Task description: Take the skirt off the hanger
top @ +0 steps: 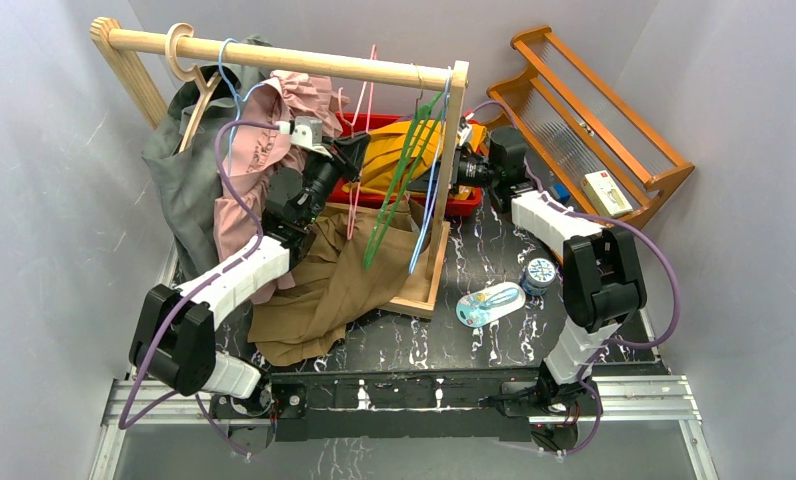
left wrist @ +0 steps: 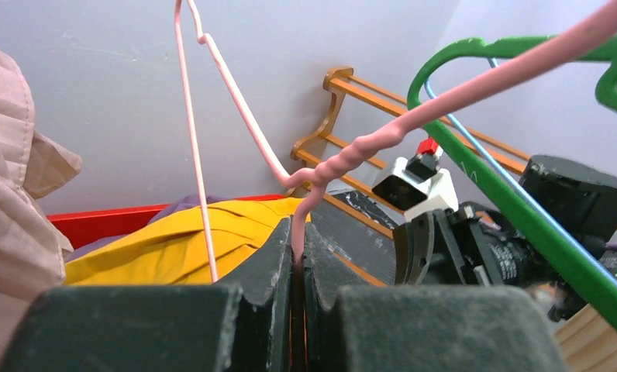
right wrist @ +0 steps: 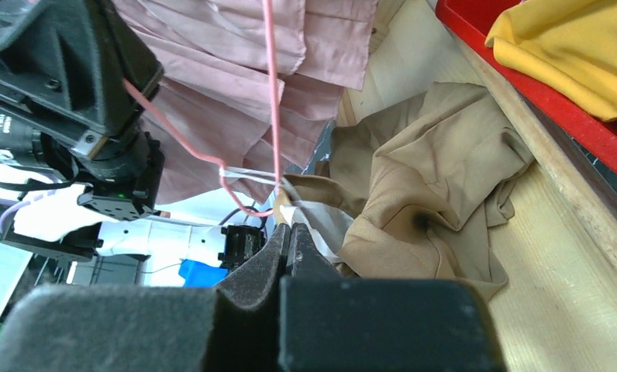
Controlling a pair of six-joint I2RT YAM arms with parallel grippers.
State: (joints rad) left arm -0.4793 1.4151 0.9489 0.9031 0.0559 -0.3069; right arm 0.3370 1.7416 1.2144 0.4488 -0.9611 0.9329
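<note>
Left pincer is clamped tight on the pink wire hanger, its jaws closed on the wire just below the twisted neck. Right pincer has its jaws pressed together just beside the hanger's lower corner and the top edge of the skirt. Whether any cloth sits between them I cannot tell.

The tan skirt lies mostly in a heap on the table and over the rack's wooden base. It sits between the two arms, with its upper edge drawn up to the hanger's lower end. The hanger rises from there to the left pincer, its hook free of the wooden rail. A green hanger hangs just to its right. A pink garment hangs to its left, behind the left arm. Behind the rack stands a red bin holding a yellow cloth. Farthest off, a wooden shelf stands in the right corner.
</note>
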